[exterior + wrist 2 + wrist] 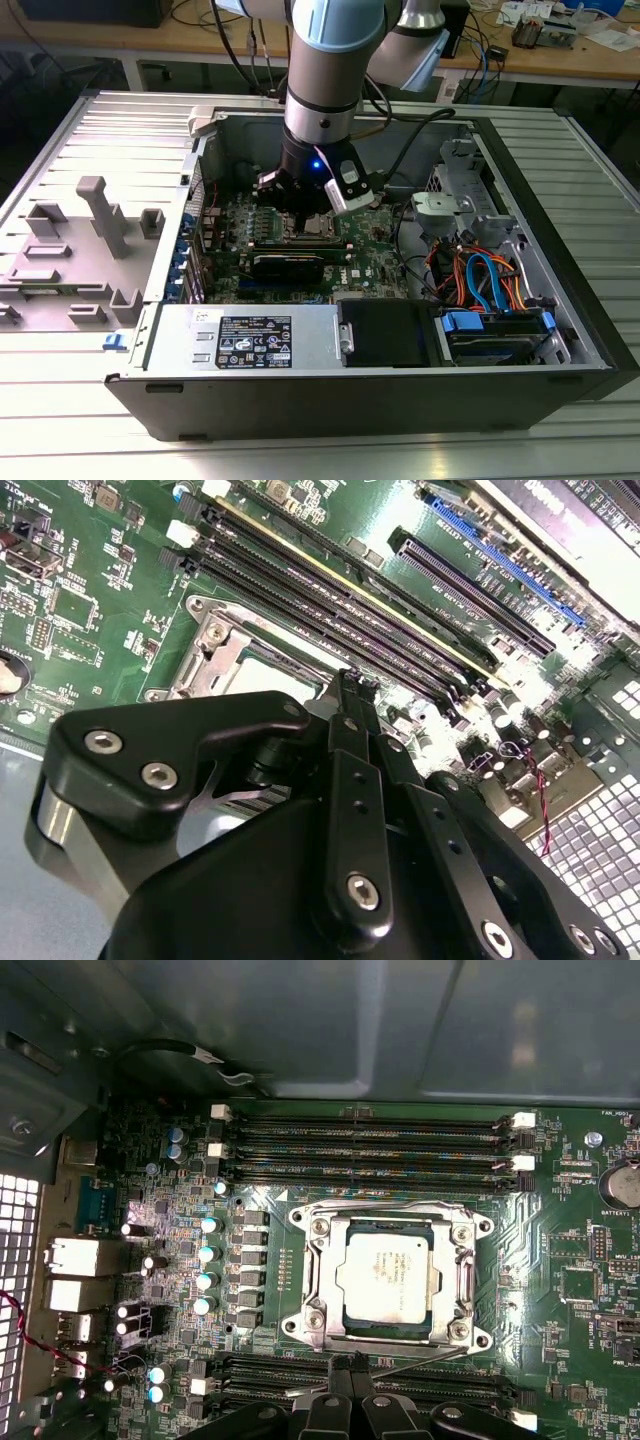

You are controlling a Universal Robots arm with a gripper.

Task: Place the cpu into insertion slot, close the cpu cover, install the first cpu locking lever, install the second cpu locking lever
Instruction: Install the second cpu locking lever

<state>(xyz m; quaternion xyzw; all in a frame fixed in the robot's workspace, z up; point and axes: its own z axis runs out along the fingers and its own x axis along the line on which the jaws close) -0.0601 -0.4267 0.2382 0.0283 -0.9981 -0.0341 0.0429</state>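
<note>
Gripper (352,1362) — seemingly beside seated cpu (388,1277)

Exterior view: high, off the arm, angled down into open computer case (560,340) w/ arm mid-frame. First wrist view: straight down on green circuit board (560,1190), close. Second wrist view: oblique, v. close behind end effector (345,695). Both wrist views share insertion slot (390,1275) area & memory slots (370,1145).
</note>
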